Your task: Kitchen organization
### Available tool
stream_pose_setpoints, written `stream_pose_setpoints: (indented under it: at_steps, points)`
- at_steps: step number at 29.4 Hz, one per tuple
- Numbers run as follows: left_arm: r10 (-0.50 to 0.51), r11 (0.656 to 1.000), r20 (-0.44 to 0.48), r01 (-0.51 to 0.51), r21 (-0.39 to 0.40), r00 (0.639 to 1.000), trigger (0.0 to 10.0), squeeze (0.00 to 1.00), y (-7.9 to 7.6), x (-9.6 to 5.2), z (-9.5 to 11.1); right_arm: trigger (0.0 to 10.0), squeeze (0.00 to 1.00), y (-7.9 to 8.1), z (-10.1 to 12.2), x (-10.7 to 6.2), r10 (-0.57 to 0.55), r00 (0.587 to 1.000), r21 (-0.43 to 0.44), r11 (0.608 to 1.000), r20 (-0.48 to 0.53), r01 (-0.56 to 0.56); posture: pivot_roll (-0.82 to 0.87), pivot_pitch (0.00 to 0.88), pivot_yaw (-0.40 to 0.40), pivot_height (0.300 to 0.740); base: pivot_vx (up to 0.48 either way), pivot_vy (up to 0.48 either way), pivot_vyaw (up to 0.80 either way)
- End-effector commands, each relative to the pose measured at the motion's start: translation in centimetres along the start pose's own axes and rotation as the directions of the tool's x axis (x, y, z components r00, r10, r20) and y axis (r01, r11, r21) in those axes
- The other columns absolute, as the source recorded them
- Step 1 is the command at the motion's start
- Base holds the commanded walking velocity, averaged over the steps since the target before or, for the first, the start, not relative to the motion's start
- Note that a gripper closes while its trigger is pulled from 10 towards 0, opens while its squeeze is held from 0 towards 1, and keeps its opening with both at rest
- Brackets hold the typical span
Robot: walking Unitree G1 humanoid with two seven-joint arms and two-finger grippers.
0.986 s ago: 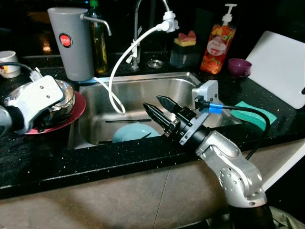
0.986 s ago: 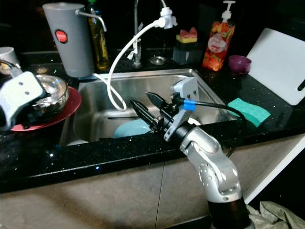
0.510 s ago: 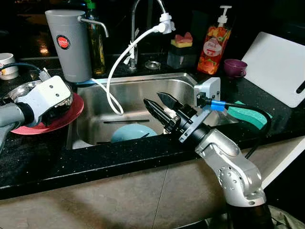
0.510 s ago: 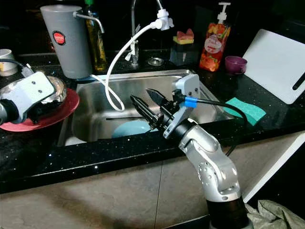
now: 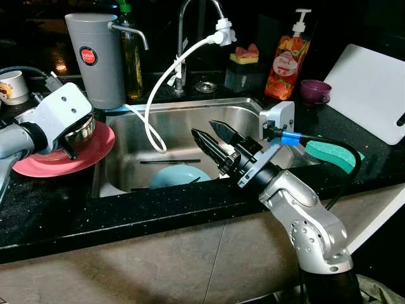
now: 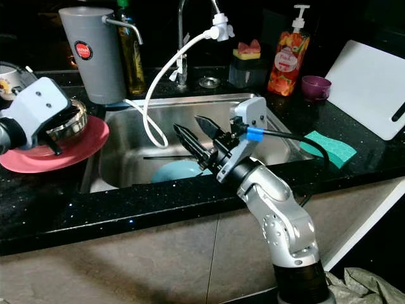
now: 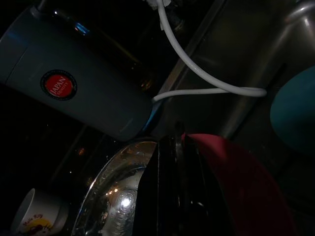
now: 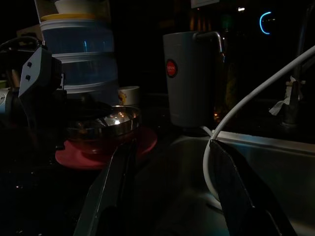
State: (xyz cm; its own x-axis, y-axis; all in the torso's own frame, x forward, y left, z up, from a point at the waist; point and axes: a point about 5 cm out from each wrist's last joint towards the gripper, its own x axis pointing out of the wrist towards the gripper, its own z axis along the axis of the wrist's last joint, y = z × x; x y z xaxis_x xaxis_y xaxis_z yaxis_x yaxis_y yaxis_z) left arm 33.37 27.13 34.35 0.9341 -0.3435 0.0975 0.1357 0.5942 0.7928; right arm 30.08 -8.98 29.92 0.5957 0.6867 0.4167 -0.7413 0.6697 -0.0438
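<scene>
Both arms reach over the sink and worktop.
Left pincer [image 5: 74, 136], mid-left, clamps the steel bowl [image 5: 80, 130] over the red plate [image 5: 63, 158]; right pincer [image 5: 212, 140], centre frame, gapes above the sink [image 5: 250, 117].

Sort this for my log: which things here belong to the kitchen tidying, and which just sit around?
In play: left gripper, shiny steel bowl, round red plate, open right gripper.
Idle: green sponge, white cutting board, orange soap bottle.
</scene>
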Motion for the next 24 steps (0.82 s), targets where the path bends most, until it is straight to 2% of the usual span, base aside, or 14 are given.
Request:
stream_pose_setpoints:
  at_steps: [1, 2, 3, 4, 5, 6, 9, 10, 11, 14, 24]
  points:
    - [-0.009, 1.0, 0.031, 0.01, -0.018, 0.999, 0.0, 0.0, -0.1, 0.1, 0.5, 10.0, 0.0, 0.1, 0.4, -0.1, 0.0, 1.0, -0.003, 1.0, 0.014, 0.0, 0.1, 0.17, -0.046, 0.74, 0.0, 0.0, 0.0]
    - [-0.009, 1.0, 0.031, 0.01, -0.018, 0.999, 0.0, 0.0, -0.1, 0.1, 0.5, 10.0, 0.0, 0.1, 0.4, -0.1, 0.0, 1.0, -0.003, 1.0, 0.014, 0.0, 0.1, 0.17, -0.046, 0.74, 0.0, 0.0, 0.0]
    - [0.007, 1.0, 0.039, -0.007, -0.003, 0.999, 4.5, 0.0, 0.0, 0.2, 0.8, 10.0, 0.0, 0.1, 0.4, -0.1, -0.003, 1.0, -0.003, 1.0, 0.015, 0.003, 0.1, 0.171, -0.046, 0.74, 0.0, 0.0, 0.0]
    - [0.025, 0.999, 0.041, -0.026, 0.02, 0.999, 10.0, 0.0, 0.2, 0.3, 0.9, 10.0, 0.0, 0.0, 0.4, -0.1, -0.004, 1.0, -0.003, 1.0, 0.015, 0.004, 0.1, 0.171, -0.046, 0.74, 0.0, 0.0, 0.0]
    - [0.025, 0.999, 0.041, -0.026, 0.02, 0.999, 10.0, 0.0, 0.2, 0.3, 0.9, 10.0, 0.0, 0.0, 0.4, -0.1, -0.004, 1.0, -0.003, 1.0, 0.015, 0.004, 0.1, 0.171, -0.046, 0.74, 0.0, 0.0, 0.0]
    - [0.062, 0.995, 0.049, -0.066, 0.075, 0.997, 10.0, 0.0, 0.4, 0.3, 1.2, 10.0, 0.0, 0.0, 0.4, -0.1, -0.006, 1.0, -0.002, 1.0, 0.017, 0.006, 0.1, 0.171, -0.046, 0.74, 0.0, 0.0, 0.0]
    - [0.09, 0.991, 0.066, -0.096, 0.09, 0.994, 10.0, 0.0, 0.5, 0.3, 1.4, 10.0, 0.0, 0.0, 0.4, -0.1, -0.006, 1.0, -0.001, 1.0, 0.019, 0.006, 0.1, 0.171, -0.046, 0.74, 0.0, 0.0, 0.0]
    - [0.142, 0.986, 0.103, -0.15, 0.079, 0.985, 10.0, 0.0, 1.1, 0.4, 2.1, 10.0, 0.0, 0.0, 0.4, -0.1, -0.007, 1.0, 0.001, 1.0, 0.02, 0.007, 0.1, 0.171, -0.046, 0.74, 0.0, 0.0, 0.0]
    - [0.142, 0.986, 0.103, -0.15, 0.079, 0.985, 10.0, 0.0, 1.1, 0.4, 2.1, 10.0, 0.0, 0.0, 0.4, -0.1, -0.007, 1.0, 0.001, 1.0, 0.02, 0.007, 0.1, 0.171, -0.046, 0.74, 0.0, 0.0, 0.0]
    - [0.231, 0.97, 0.177, -0.24, 0.028, 0.957, 10.0, 0.0, 2.0, 0.3, 3.5, 10.0, 0.0, 0.0, 0.4, 0.0, -0.008, 1.0, 0.002, 1.0, 0.022, 0.008, 0.1, 0.171, -0.046, 0.74, 0.0, 0.0, 0.0]
    - [0.298, 0.952, 0.276, -0.304, -0.023, 0.914, 10.0, 0.0, 2.4, 0.6, 5.6, 10.0, 0.0, 0.0, 0.4, 0.0, -0.012, 1.0, 0.003, 1.0, 0.024, 0.012, 0.1, 0.171, -0.046, 0.74, 0.0, 0.0, 0.0]
